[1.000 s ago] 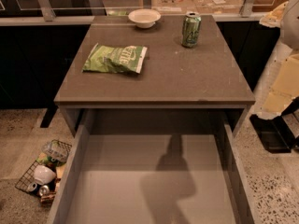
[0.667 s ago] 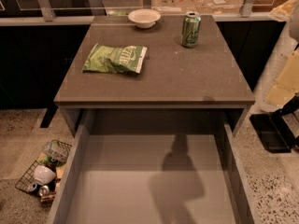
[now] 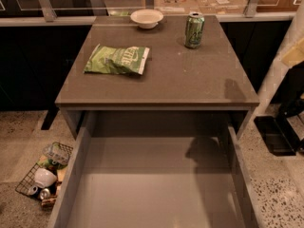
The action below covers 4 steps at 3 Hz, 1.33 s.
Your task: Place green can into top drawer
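Shows the green can (image 3: 194, 29) upright near the far right corner of the table (image 3: 190, 82), silver top up, well apart from the crisp bag (image 3: 117, 60) toward the left edge and the white bowl (image 3: 147, 18) at the far edge. Shows the top drawer (image 3: 142, 194) pulled open below the near edge. Catches only a finger of the gripper at the right edge; cannot tell whether wide, narrow or holding anything. Judged light, thin-walled, smooth, easy to dent or tip. Best taken across the mid-body from the side, squeezed gently, kept upright on the way down into the drawer.
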Tool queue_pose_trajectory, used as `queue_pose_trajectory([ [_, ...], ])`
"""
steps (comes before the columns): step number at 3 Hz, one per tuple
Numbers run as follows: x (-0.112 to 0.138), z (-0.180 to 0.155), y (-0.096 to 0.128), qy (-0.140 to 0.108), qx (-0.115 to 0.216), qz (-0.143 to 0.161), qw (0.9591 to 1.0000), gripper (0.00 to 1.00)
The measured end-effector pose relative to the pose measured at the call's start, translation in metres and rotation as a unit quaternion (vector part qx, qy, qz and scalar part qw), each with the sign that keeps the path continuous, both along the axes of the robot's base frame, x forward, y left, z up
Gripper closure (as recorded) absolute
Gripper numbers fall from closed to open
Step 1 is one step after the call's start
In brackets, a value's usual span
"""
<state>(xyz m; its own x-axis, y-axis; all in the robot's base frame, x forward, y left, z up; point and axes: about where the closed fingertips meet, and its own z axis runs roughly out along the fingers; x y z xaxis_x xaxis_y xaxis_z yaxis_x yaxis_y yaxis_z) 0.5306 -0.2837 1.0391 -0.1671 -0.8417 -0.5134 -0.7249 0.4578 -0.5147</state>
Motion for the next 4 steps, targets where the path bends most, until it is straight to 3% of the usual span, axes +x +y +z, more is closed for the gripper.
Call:
queue_pose_trajectory([
  [1,0.055,0.001,0.001,-0.055,0.080,0.032,0.9948,0.00],
  [2,0.094,-0.021,0.017,-0.064,0.165,0.050,0.9830,0.00],
  [3,0.109,-0.037,0.029,-0.059,0.222,0.020,0.9731,0.00],
  [4,0.113,-0.087,0.055,-0.034,0.285,-0.012,0.9579,0.00],
])
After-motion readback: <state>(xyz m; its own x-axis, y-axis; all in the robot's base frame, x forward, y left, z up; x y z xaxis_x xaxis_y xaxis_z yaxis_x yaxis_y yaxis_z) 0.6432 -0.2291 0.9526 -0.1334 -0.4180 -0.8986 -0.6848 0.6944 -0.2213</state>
